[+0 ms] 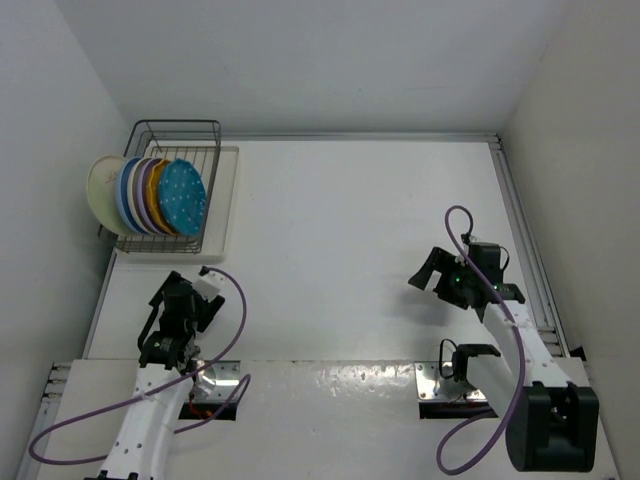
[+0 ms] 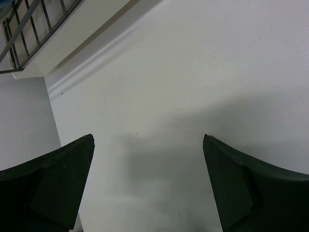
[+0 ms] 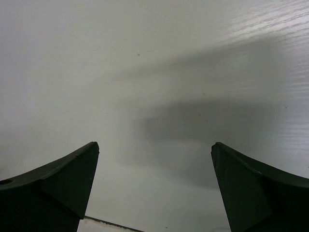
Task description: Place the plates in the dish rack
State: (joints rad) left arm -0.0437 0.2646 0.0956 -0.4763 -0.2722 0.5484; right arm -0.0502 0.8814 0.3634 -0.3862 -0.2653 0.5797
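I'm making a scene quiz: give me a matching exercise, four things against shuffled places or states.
1 teal plate
2 cream plate
3 left gripper
4 right gripper

A leftmost of the row
B jaws open, far right of the rack
C rightmost of the row
D jaws open, close by the rack

Pairs: 1-C, 2-A, 3-D, 4-B

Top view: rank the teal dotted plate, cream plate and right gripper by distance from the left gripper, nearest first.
From the left gripper:
1. teal dotted plate: right end of the row in the dish rack, just ahead of the jaws.
2. cream plate: left end of the row, leaning out past the rack's left side.
3. right gripper: far off on the right.
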